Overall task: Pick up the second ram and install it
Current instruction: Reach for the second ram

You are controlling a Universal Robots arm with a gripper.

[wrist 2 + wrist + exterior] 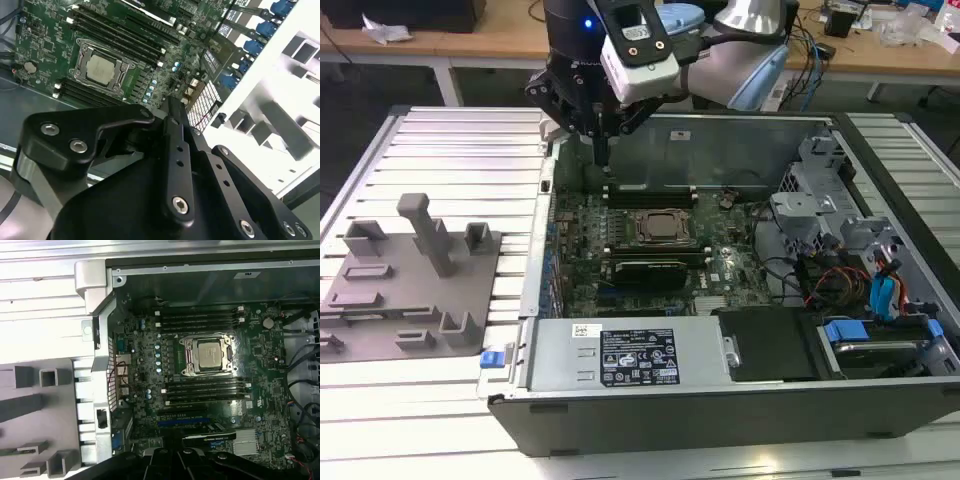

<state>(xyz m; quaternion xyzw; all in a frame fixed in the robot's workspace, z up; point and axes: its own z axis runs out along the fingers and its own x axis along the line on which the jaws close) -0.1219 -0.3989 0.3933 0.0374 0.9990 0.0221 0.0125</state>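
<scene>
- Gripper (603, 152) hangs above the open computer case (720, 425) in the exterior view, over the end of the motherboard (725, 255) on that view's left. Its fingers are drawn together to one narrow tip, with nothing green between them. The grey fixture tray (380, 325) lies outside the case, well apart on that view's left.
- In the second wrist view the linkages of the gripper (169, 106) meet at a single tip, pressed together. Beyond it lie the processor socket (102, 67) and the black memory slots (117, 35).
- In the first wrist view two banks of memory slots (200, 320) flank the processor socket (207, 352). I cannot tell where the second ram is, nor how it lies relative to the gripper: the slots are too dark to tell a seated stick from a bare slot.
- By my judgement the stick is light, stiff, thin and fragile. It is best pinched across its flat faces at mid-length, clear of the contact edge.
</scene>
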